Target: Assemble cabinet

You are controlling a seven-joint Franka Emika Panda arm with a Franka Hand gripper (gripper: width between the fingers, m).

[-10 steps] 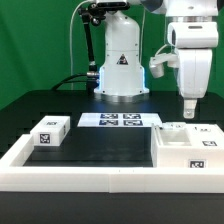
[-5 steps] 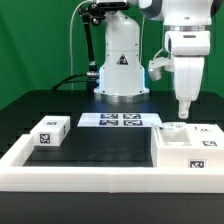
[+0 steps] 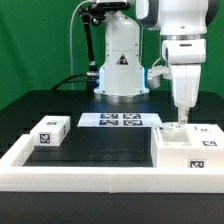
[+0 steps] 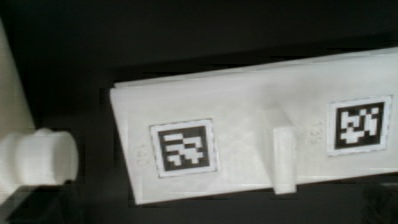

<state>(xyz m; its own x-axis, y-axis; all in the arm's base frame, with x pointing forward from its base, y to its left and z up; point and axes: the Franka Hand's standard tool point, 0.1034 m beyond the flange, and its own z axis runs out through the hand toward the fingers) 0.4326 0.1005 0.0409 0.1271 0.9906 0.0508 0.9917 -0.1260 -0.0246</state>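
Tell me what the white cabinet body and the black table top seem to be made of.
The cabinet: likely plastic, matte white; smooth even faces, no grain, no shine. The table top: black and dull, perhaps a mat or coated board; the look leaves it open.

Cabinet, partly beyond the exterior view's right edge

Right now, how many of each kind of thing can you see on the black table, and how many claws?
Small white block: 1
Big white cabinet box: 1
Marker board: 1
Low white border frame: 1
White tagged piece with a handle: 1
Claw: 1
Total: 6
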